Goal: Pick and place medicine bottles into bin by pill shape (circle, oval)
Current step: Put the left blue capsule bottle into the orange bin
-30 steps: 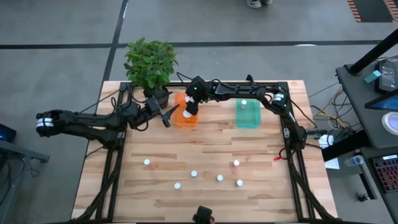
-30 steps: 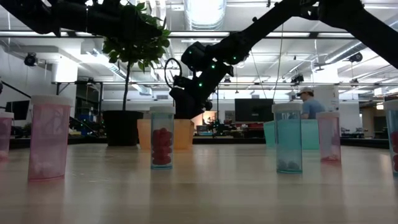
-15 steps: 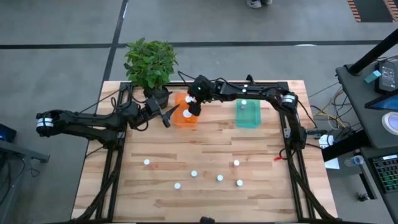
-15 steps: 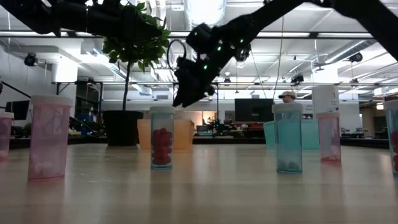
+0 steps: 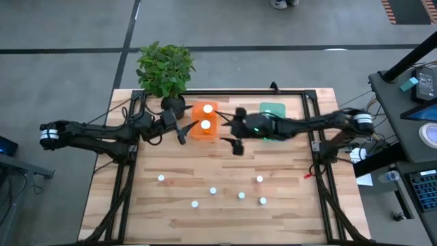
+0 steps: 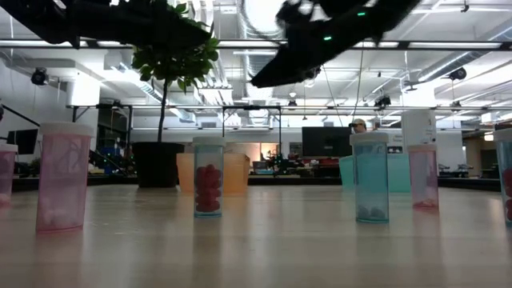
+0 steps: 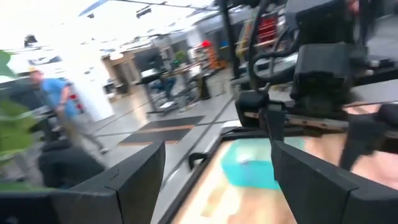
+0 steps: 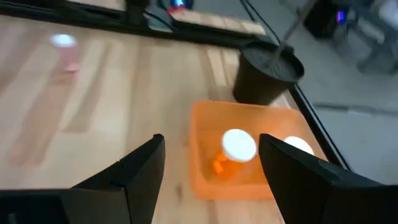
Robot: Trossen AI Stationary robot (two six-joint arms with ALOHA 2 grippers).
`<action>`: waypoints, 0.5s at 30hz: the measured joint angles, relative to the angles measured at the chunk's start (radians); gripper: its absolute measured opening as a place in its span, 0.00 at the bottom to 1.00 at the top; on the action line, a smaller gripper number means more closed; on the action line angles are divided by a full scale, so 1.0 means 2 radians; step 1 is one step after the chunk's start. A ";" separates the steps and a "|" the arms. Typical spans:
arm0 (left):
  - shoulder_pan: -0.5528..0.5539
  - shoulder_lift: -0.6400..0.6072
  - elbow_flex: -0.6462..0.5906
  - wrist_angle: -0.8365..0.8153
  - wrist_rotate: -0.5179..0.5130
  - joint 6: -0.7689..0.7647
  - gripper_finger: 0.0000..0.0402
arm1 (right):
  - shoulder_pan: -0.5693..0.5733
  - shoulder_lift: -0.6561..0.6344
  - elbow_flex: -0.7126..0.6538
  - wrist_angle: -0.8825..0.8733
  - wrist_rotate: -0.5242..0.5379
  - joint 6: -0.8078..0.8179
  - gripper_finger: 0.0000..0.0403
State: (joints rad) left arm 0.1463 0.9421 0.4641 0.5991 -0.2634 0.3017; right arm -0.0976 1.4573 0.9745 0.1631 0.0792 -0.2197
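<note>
Bottles [image 5: 212, 190] with white caps stand loose on the near half of the table [image 5: 164, 212]: six of them, spread in a shallow arc from the left one [image 5: 161, 179] to the right pair [image 5: 263, 201]. In the low view they rise as translucent tubes, a pink one [image 6: 62, 177] at the left, one with red pills [image 6: 208, 176] near the middle, and a teal one [image 6: 371, 177] further right.

Beyond them, above the middle of the table, hangs the right gripper [image 5: 235, 137]. Its fingers [image 8: 138, 168] stand apart with nothing between them, and they point toward the orange tub [image 5: 203, 120]. The arm reaches in from the right edge and crosses over the teal tub [image 5: 273, 109], hiding most of it. In the low view the gripper is well above the table, higher than the bottle caps.

Further back sit the two tubs, well apart from the loose bottles. The orange tub holds two bottles, their round caps [image 8: 239, 145] side by side. It lies just beside the black pot [image 8: 267, 78] of the plant [image 5: 164, 67], which stands at the far left corner.

The left gripper [image 5: 182, 128] waits just left of the orange tub, its fingers [image 7: 134, 171] spread wide and empty, with the arm stretching off the table's left side.
</note>
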 joint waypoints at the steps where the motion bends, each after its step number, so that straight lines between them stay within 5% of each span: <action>1: -0.001 0.000 0.000 0.002 0.011 -0.004 0.68 | 0.007 -0.018 -0.023 0.013 0.000 -0.005 0.61; 7: -0.015 0.001 0.000 0.013 0.065 -0.061 0.68 | 0.043 -0.111 -0.158 0.097 0.000 -0.018 0.61; 15: -0.046 0.026 0.000 0.094 0.068 -0.168 0.68 | 0.068 -0.211 -0.294 0.218 -0.001 -0.045 0.61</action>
State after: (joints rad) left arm 0.0547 0.9938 0.4637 0.7875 -0.1268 -0.0350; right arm 0.0384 1.0356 0.3875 0.5981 0.0780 -0.3089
